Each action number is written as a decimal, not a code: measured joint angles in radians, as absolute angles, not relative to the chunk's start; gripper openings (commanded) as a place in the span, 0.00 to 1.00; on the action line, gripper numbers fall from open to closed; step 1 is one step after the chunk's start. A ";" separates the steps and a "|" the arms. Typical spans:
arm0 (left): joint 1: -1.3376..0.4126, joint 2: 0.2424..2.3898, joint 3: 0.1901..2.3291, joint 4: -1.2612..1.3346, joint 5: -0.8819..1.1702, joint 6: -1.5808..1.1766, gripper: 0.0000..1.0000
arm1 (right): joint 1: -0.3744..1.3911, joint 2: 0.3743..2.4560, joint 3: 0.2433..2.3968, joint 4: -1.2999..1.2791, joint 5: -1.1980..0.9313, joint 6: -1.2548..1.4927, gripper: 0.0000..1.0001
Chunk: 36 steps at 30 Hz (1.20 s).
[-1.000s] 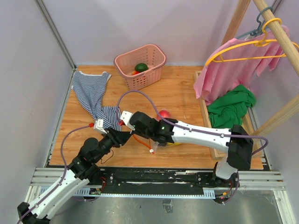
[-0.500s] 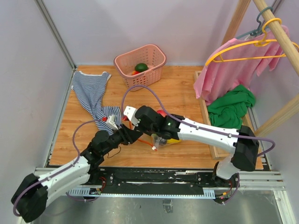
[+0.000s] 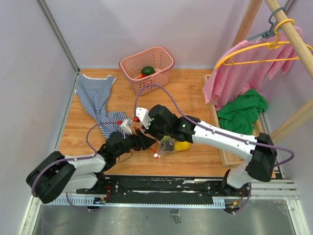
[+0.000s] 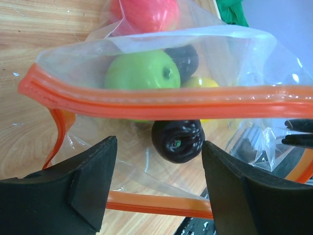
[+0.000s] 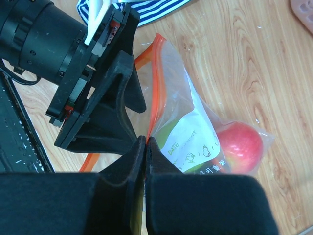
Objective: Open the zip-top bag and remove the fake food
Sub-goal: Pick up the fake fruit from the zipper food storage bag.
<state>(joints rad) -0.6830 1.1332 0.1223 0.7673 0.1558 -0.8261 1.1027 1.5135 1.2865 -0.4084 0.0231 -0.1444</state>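
Top external, worktop (image 3: 190,100): wooden surface is carrying both arms, which are meeting near its front centre.
Pink garment (image 3: 244,68): is hanging from a grey-blue hanger on the wooden rail at the right.
Striped cloth (image 3: 95,98): is lying crumpled at the left side of the worktop.
Green cloth (image 3: 242,112): is lying bunched below the pink garment.
Pink basket (image 3: 154,82): is standing at the back, holding a dark green fruit (image 3: 147,70) and something red.
Zip-top bag (image 3: 166,144): is lying at the front centre between the two tools, its mouth gaping apart; in the left wrist view one orange zip strip (image 4: 161,98) is stretching across above, the other is running low between the fingers.
Right tool (image 5: 146,139): is clenching, fingertips pinching the upper zip edge of the bag.
Left tool (image 4: 157,161): is standing released, fingers wide apart at the bag mouth, gripping nothing.
Fake food: is sitting inside the bag, with a red apple (image 4: 144,12) deepest, a light green fruit (image 4: 139,71) behind the upper strip, a yellow piece (image 4: 203,82) beside it, and a dark piece (image 4: 178,139) nearest the mouth.
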 measured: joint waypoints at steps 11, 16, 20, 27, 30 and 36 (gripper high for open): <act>-0.683 1.322 0.137 0.933 0.182 -0.828 0.76 | 1.048 1.497 1.277 -0.412 -0.166 -0.122 0.09; -0.683 1.385 0.152 0.985 0.191 -0.828 0.77 | 1.002 1.500 1.283 -0.443 -0.250 -0.141 0.44; -0.683 1.413 0.161 0.999 0.196 -0.826 0.77 | 0.940 1.496 1.309 -0.489 -0.357 -0.197 0.58; -0.683 1.426 0.169 1.008 0.199 -0.815 0.78 | 0.802 1.423 1.312 -0.520 -0.471 -0.289 0.24; -0.683 1.431 0.173 1.017 0.204 -0.811 0.78 | 0.725 1.427 1.310 -0.511 -0.422 -0.300 0.12; -0.682 1.438 0.178 1.036 0.215 -0.807 0.79 | 0.660 1.575 1.300 -0.505 -0.270 -0.317 0.06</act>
